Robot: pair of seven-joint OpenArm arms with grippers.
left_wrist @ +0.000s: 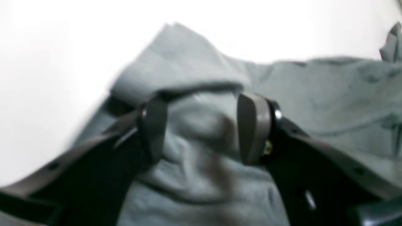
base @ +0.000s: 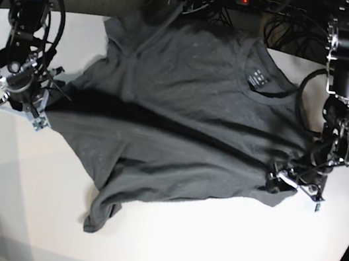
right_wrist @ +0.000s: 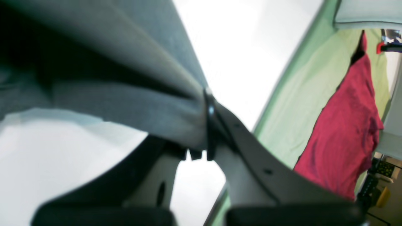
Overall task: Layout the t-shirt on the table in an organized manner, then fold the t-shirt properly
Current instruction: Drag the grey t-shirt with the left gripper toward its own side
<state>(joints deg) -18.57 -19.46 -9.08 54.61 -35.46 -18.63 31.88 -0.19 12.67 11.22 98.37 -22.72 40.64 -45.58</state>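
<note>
Right gripper (right_wrist: 201, 150) pinches a bunched edge of the t-shirt (base: 176, 117), which lies crumpled across the middle of the table (base: 209, 243); the left gripper (left_wrist: 201, 125) stands spread over a fold at the opposite side, holding nothing. If it shuts on several layers, pulling could drag the wrinkles tighter, and a hard one-sided tug may slide the shirt off centre

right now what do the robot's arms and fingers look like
Both arms are black and bare metal with looped black cables. The left gripper has flat grey fingers on black perforated brackets. The right gripper shows the same black bracket with round holes.
</note>
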